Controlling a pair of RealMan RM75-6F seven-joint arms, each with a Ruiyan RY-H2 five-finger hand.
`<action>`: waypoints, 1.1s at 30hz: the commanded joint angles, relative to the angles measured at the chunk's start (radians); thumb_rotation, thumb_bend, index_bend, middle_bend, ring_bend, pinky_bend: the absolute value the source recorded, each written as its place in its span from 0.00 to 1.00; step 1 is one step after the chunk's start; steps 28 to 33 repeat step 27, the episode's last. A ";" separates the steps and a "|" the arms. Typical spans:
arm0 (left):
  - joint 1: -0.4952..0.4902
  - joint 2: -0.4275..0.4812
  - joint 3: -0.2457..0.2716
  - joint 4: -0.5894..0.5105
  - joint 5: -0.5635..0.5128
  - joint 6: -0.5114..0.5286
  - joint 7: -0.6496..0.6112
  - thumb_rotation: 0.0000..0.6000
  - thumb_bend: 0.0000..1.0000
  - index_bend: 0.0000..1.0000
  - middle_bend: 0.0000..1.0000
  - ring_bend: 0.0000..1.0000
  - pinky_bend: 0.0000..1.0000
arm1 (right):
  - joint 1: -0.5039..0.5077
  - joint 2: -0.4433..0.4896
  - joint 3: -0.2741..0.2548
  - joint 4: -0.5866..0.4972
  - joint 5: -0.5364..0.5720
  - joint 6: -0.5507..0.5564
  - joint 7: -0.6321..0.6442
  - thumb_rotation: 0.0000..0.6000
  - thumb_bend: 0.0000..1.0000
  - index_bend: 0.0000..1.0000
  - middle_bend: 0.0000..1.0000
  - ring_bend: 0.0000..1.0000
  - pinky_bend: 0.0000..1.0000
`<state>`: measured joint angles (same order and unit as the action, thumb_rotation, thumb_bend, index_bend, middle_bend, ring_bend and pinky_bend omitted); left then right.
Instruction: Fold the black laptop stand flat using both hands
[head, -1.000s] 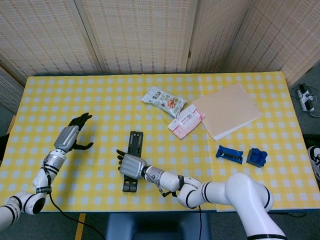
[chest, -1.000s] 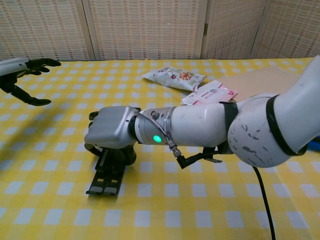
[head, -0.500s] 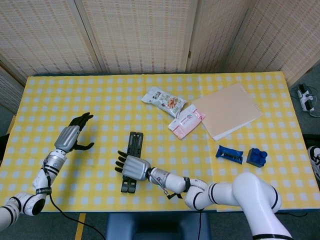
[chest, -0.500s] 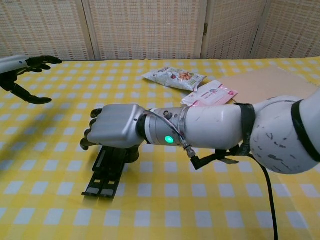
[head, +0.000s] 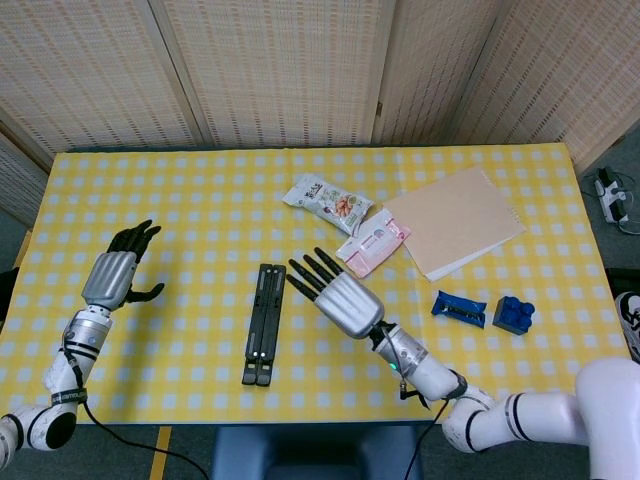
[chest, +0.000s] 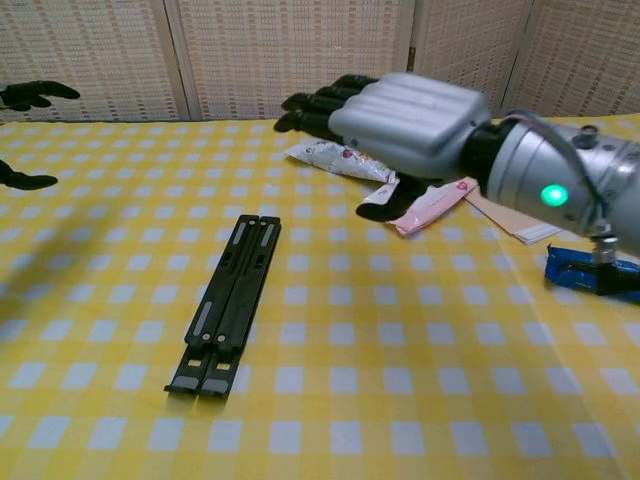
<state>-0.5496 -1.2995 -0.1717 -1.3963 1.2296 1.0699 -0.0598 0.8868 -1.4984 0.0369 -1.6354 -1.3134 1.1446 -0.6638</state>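
The black laptop stand (head: 264, 323) lies folded flat on the yellow checked table (head: 200, 220), its two long bars side by side; the chest view shows the stand (chest: 228, 304) left of centre. My right hand (head: 338, 293) hovers above the table to the right of the stand, fingers stretched out and apart, holding nothing; in the chest view the right hand (chest: 395, 122) fills the upper middle. My left hand (head: 115, 272) is raised well left of the stand, fingers spread and empty. Only the left hand's fingertips (chest: 30, 94) show at the chest view's left edge.
A snack packet (head: 327, 203), a pink wipes pack (head: 374, 242) and a tan folder (head: 456, 220) lie behind the right hand. A blue packet and a blue block sit at the right. The chest view shows the pink pack (chest: 432, 204) just under the right hand.
My right hand has let go of the stand, lifted and moved right with fingers opened. The stand now lies uncovered and flat. My left hand has drifted further left.
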 joint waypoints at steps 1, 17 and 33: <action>0.063 0.053 0.018 -0.052 -0.025 0.081 0.083 1.00 0.31 0.05 0.03 0.00 0.01 | -0.134 0.138 -0.039 -0.105 -0.002 0.128 0.077 1.00 0.34 0.00 0.00 0.07 0.00; 0.301 0.118 0.113 -0.138 0.084 0.363 0.063 1.00 0.31 0.07 0.03 0.00 0.00 | -0.518 0.337 -0.161 -0.031 -0.066 0.360 0.552 1.00 0.34 0.00 0.00 0.00 0.00; 0.403 0.111 0.173 -0.186 0.194 0.488 0.096 1.00 0.31 0.07 0.03 0.00 0.00 | -0.683 0.328 -0.138 0.014 -0.103 0.509 0.636 1.00 0.34 0.00 0.00 0.00 0.00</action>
